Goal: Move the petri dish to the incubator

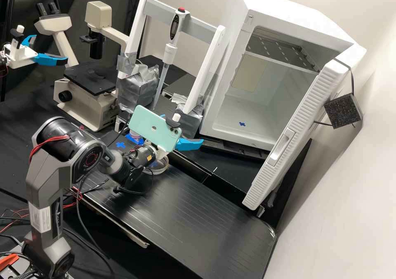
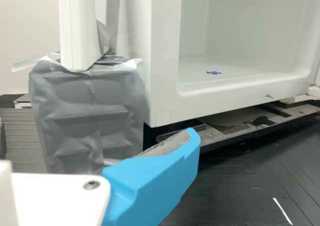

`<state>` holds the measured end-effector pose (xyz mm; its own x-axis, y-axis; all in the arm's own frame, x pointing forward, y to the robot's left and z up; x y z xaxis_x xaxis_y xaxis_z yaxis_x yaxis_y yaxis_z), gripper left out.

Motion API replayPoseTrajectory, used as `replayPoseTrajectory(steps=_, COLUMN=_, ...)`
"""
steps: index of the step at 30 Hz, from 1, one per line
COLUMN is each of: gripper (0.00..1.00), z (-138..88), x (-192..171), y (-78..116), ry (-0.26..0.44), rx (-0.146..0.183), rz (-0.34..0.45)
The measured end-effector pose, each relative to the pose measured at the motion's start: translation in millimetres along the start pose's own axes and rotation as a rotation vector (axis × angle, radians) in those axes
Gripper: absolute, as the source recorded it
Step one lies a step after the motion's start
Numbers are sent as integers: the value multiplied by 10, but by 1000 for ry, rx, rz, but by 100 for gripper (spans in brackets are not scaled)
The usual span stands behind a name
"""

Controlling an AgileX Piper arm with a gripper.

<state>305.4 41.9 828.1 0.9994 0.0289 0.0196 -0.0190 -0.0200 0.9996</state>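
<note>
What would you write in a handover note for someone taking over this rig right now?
Gripper: open and empty, over the bench, in front of the white incubator.
Clear round dish, probably the petri dish: on the bench, partly behind the arm.
Done: incubator door open.
Left: grip the dish, carry it over, set it inside, perhaps on the blue cross.
</note>
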Motion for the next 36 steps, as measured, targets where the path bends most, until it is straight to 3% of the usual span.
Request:
replayPoseTrajectory(steps=8, gripper=100, z=37, x=-60, y=7, ry=1, rx=3, rz=4)
replayPoseTrajectory(steps=16, gripper=100, z=188, x=-687, y=186, ry=61, rx=59, rz=89)
replayPoseTrajectory(steps=21, gripper=100, z=221, x=-1086, y=219, ry=91, rx=66, rz=111)
replayPoseTrajectory(steps=27, gripper=100, z=216, x=-1395, y=107, ry=119, rx=38, rz=44)
replayPoseTrajectory(steps=31, gripper=100, z=189, x=-1437, y=98, ry=153, rx=6, rz=8)
replayPoseTrajectory(steps=36, gripper=100, z=226, x=-1438, y=73, ry=147, rx=-3, rz=-35)
